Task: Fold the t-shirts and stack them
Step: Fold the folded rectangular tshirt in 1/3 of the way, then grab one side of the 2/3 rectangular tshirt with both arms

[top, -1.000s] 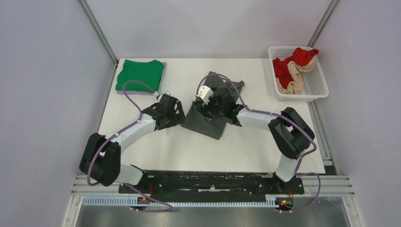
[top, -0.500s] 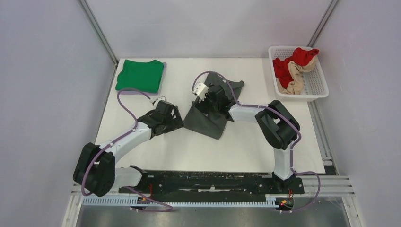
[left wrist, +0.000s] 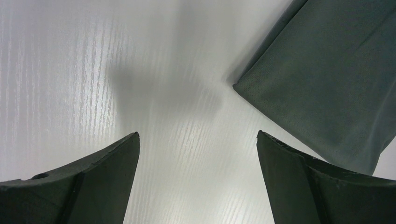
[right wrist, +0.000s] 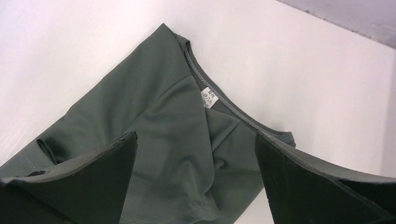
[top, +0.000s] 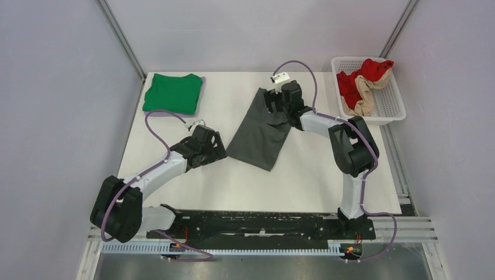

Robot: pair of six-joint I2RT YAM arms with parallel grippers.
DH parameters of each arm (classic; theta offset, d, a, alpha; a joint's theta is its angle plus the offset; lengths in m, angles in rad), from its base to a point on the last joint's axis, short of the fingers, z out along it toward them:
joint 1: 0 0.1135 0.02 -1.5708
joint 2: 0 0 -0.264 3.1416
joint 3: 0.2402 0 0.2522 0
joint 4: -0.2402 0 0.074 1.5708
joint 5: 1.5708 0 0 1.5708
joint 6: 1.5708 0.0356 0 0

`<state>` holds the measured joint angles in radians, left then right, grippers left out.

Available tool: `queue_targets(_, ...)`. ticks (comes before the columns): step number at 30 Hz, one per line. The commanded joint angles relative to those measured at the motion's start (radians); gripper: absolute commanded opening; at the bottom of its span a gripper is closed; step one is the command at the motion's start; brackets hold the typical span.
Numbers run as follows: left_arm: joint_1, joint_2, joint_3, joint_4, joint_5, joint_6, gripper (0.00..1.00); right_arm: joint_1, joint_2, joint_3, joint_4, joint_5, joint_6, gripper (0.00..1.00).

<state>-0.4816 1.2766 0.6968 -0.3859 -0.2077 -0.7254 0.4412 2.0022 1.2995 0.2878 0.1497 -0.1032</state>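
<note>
The dark grey t-shirt [top: 258, 134] lies folded into a long strip in the middle of the table, running from near left to far right. My right gripper [top: 279, 104] is open above its far end; the right wrist view shows the collar and label [right wrist: 210, 99] between the open jaws. My left gripper [top: 215, 150] is open and empty over bare table just left of the shirt's near corner [left wrist: 327, 88]. The bright green t-shirt [top: 173, 92] lies folded at the far left corner.
A white lattice basket [top: 385, 108] holding red and beige garments stands at the far right. The table's white top [top: 192, 186] ends at metal rails on the left and right.
My right gripper moved from the shirt's middle to its far end and the shirt now lies about as long as before. My left arm drew back slightly toward the near left.
</note>
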Motion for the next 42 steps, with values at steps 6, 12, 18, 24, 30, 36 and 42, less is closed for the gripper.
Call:
queue_targets(6, 0.004, 0.026, -0.007, 0.040, -0.015, -0.025, 1.00, 0.012, -0.196, -0.175, 0.026, -0.126, 0.070, 0.98)
queue_targets(12, 0.003, 0.056, -0.025, 0.096, 0.054, -0.036, 1.00, 0.018, -0.425, -0.501, 0.120, -0.344, 0.102, 0.98)
queue_targets(18, 0.003, 0.162, 0.010, 0.197, 0.157, -0.051, 0.94, 0.140, -0.616, -0.714, 0.097, -0.338, 0.009, 0.98)
queue_targets(24, 0.003, 0.248, 0.039, 0.232, 0.185, -0.092, 0.77, 0.323, -0.671, -0.742, -0.037, -0.234, -0.185, 0.98)
queue_targets(30, 0.003, 0.295, 0.051, 0.265, 0.175, -0.119, 0.63, 0.367, -0.653, -0.718, -0.078, -0.224, -0.229, 0.88)
queue_targets(36, 0.002, 0.364, 0.085, 0.268, 0.173, -0.139, 0.42, 0.444, -0.577, -0.646, -0.137, -0.156, -0.277, 0.74)
queue_targets(42, 0.002, 0.365, 0.062, 0.272, 0.168, -0.164, 0.15, 0.486, -0.464, -0.554, -0.222, -0.060, -0.294, 0.62)
